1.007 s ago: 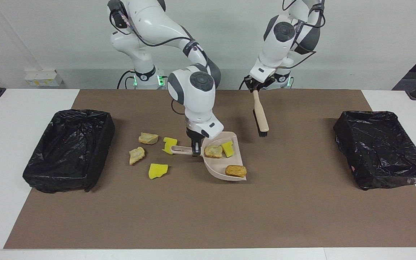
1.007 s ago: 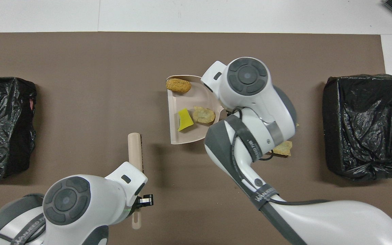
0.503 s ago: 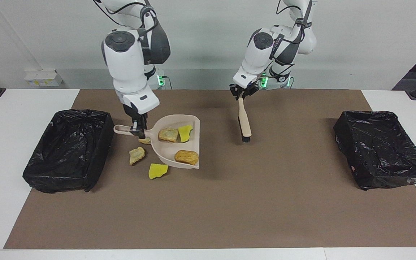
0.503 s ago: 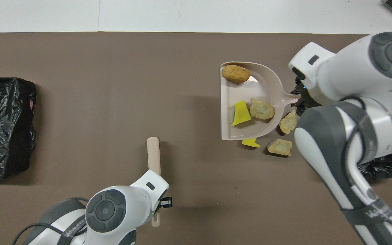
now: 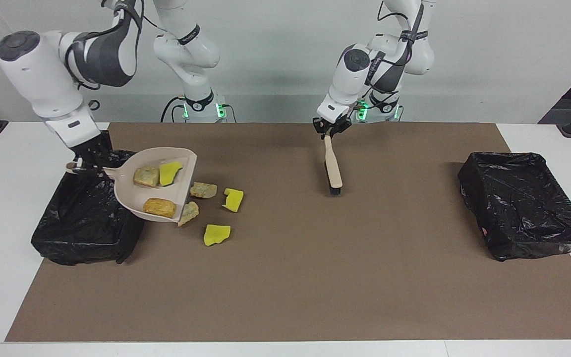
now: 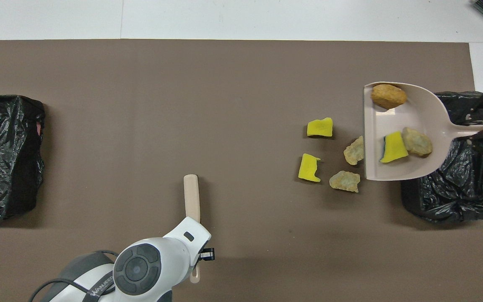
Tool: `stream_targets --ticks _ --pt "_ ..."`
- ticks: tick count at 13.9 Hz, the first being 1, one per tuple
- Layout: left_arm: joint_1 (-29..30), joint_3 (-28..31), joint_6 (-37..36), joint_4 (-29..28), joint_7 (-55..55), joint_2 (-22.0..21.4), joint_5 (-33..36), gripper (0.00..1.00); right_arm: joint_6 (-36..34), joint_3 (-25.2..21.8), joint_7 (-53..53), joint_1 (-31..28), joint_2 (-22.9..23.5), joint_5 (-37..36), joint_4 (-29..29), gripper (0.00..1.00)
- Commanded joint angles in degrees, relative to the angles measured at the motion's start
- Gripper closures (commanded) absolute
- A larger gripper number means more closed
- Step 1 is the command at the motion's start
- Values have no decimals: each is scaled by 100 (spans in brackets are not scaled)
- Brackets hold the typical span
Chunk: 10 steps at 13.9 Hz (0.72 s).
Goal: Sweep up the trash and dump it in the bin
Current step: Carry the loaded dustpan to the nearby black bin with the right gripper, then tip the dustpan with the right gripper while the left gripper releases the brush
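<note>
The right pincer (image 5: 83, 165) is gripping the dustpan (image 5: 154, 191) by its handle, holding it over the bin (image 5: 87, 223) edge with three scraps (image 5: 159, 207) in it; four more are lying on the mat beside the bin. The left pincer (image 5: 331, 130) is gripping the brush (image 5: 333, 168). The scraps look light and loose, so they are likely rolling out with any tilt.

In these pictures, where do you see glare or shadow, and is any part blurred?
Facing view: glare on the crinkled liner of the bin at the right arm's end; a soft shadow beside the brush. Overhead view: small dark shadows hug the scraps on the mat; nothing looks blurred in either view.
</note>
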Motion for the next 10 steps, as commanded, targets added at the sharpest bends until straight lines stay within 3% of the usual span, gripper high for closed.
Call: stream_targets --ticks 1,6,7,8,9,10 --pt "-156 76 241 -216 -44 -132 -52 100 307 73 -730 -778 -359 66 -415 100" --pt "-139 76 365 -287 -61 -18 -210 100 1255 55 -724 -1212 -298 -795 -836 100" --pt "-130 85 356 -287 -53 -18 -210 93 1405 55 -576 -1203 -246 -1118 -846 100" --pt "-113 85 347 -278 -44 -9 -210 68 1468 64 -139 -1133 -202 -1652 -855 100" --pt "-104 85 312 -269 -35 -9 -210 15 1442 90 370 -1098 -193 -2180 -872 100" --pt "-86 93 260 -243 -9 0 -210 0 1433 90 688 -924 -201 -2594 -942 100"
